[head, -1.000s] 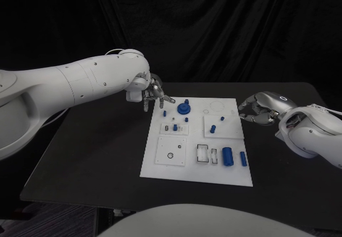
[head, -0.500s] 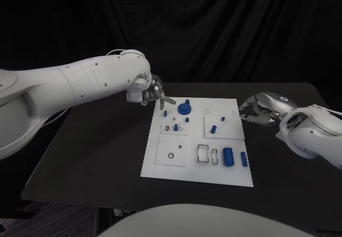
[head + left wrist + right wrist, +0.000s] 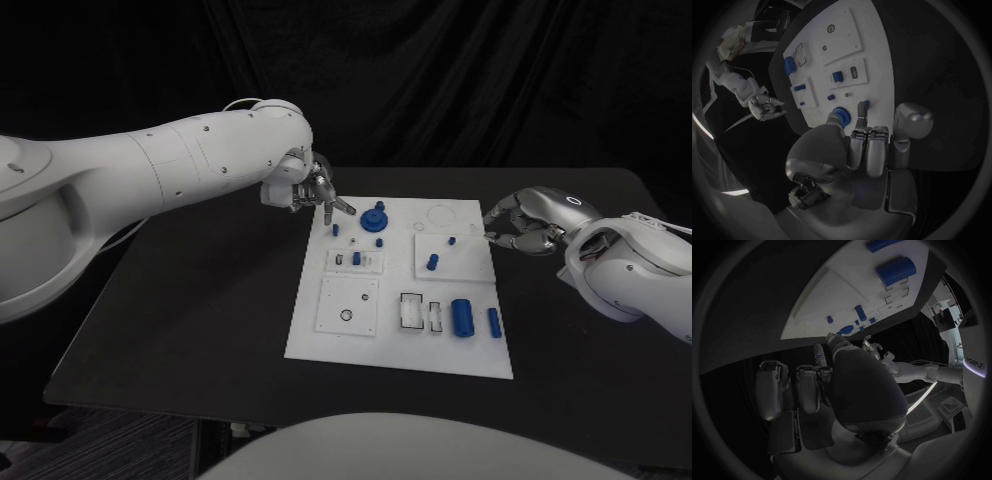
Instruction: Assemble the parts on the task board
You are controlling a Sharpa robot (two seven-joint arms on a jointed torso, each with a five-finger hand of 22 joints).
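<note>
Board [image 3: 329, 335] flat, white (blue cylinders [image 3: 460, 315]); left hand [image 3: 310, 190] empty, spread; right hand [image 3: 522, 222] clenched.

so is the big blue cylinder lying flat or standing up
Lying flat: the big blue cylinder shows its long side on the task board.

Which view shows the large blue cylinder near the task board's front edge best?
The head view: the large blue cylinder lies unobstructed on the task board. The right wrist view shows it near the rim, distorted; the left wrist view shows it small.

- Head view: looks down from above on the whole task board [image 3: 401, 290].
- Wrist views: close behind each hand, facing the board; all three share it.
</note>
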